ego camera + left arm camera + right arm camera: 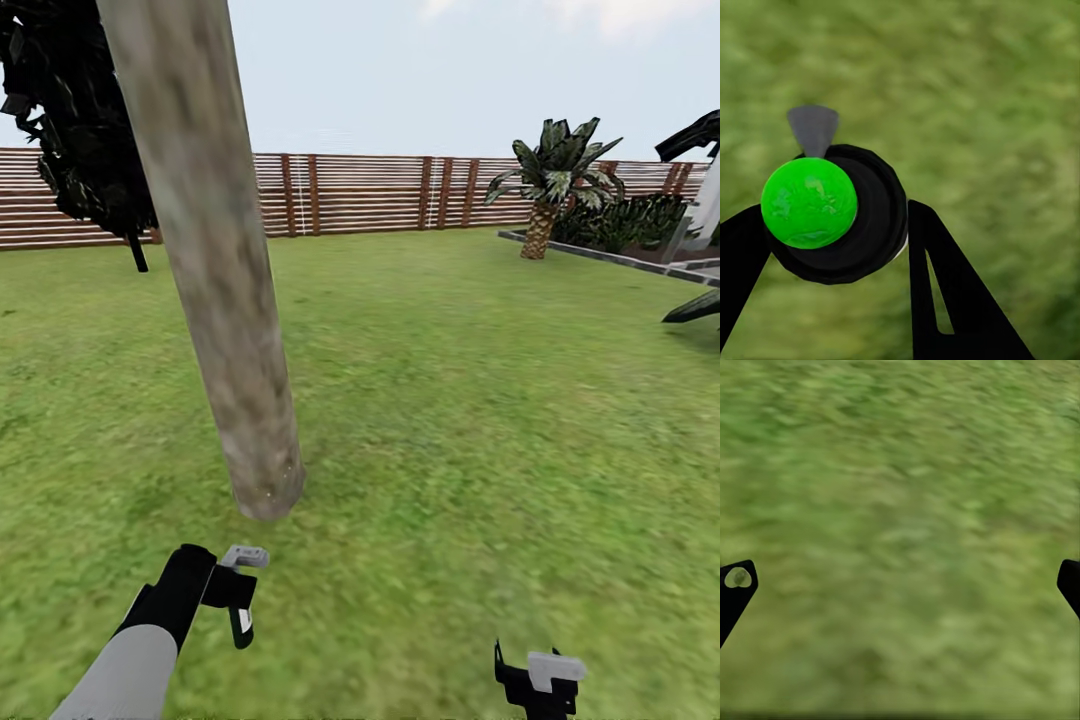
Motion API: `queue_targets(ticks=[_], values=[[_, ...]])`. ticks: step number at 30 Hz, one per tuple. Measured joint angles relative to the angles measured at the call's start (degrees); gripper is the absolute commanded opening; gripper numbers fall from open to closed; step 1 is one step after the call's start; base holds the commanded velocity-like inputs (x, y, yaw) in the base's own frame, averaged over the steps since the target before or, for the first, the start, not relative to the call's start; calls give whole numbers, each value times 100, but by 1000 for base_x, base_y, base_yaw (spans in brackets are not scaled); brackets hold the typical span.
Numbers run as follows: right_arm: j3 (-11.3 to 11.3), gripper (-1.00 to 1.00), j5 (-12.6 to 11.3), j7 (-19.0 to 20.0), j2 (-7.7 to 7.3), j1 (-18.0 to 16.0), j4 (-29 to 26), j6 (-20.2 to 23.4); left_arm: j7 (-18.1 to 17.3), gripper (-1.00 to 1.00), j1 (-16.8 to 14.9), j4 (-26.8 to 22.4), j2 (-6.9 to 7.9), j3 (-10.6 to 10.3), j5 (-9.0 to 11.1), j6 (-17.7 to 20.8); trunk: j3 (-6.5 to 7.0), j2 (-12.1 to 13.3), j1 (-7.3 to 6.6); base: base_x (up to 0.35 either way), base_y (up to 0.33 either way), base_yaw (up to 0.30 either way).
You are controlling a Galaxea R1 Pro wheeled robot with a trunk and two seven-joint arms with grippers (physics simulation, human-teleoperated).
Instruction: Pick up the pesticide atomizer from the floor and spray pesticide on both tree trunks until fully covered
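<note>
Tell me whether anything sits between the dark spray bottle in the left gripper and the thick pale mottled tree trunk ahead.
Nothing visible does. The left gripper holds the dark pesticide atomizer, its dark grey nozzle toward the thick grey-tan tree trunk. Only open green lawn lies between them.

Bright, even daylight under a pale sky [400,70]. No cast shadows or glare on the lawn [480,420]. Grass texture soft and smeared in both wrist views; fence [350,195] slats slightly blurred.
</note>
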Motion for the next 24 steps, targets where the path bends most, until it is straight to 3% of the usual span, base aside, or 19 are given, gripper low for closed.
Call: queue_targets(ticks=[8,14,18,24], values=[[0,100,4,0,0,0,3,0,2,-100,-125,-75,51,0,-17,1,-152,-321,176,0,0,0],[7,100,21,9,-33,0,7,5,-4,-100,-113,-79,269,30,-11,1,-188,-403,220,0,0,0],[9,100,30,27,-50,0,1,5,-7,-100,-56,-77,256,-6,17,-10,-188,-403,220,85,0,0],[18,100,31,26,-46,0,8,7,1,-100,-59,-71,200,15,24,-15,-188,-403,220,319,0,0]])
